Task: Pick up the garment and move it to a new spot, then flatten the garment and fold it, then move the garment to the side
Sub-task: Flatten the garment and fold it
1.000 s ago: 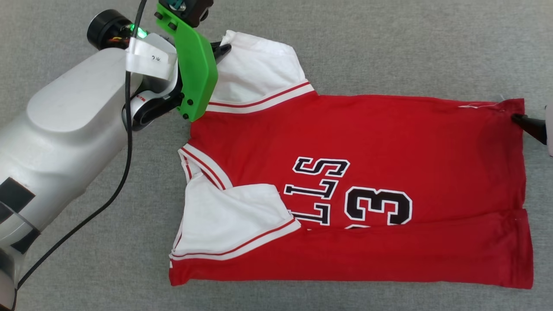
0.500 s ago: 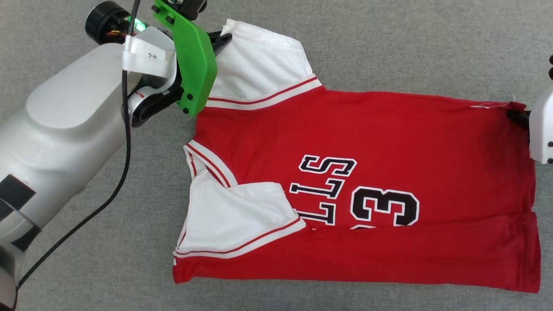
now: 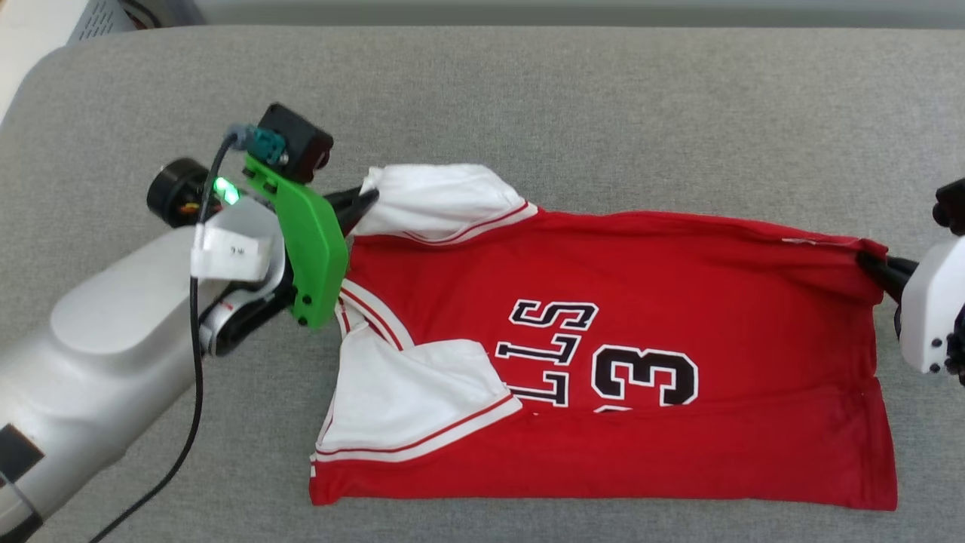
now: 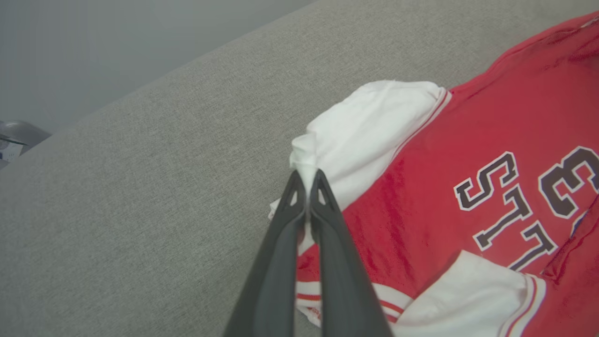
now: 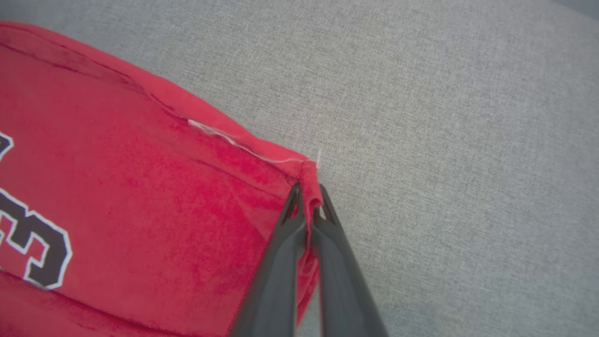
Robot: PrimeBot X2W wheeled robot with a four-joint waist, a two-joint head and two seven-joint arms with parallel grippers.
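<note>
One garment [image 3: 678,279], two grips: left pincer [image 3: 369,198], right pincer [image 3: 867,263].

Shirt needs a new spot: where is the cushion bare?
Bare: the wide band of grey cushion beyond the jersey, plus a thin strip along its near edge. Crowded: left gripper and cable at the sleeve end, right gripper at the hem end.

The scene is lit by soft, even light. Faint shadows are cast just under the left gripper [image 3: 368,199]. A small green lamp [image 3: 224,189] is seen glowing behind it. Past the right gripper [image 5: 306,194], the garment [image 5: 140,187] is shown a little pale and soft.
</note>
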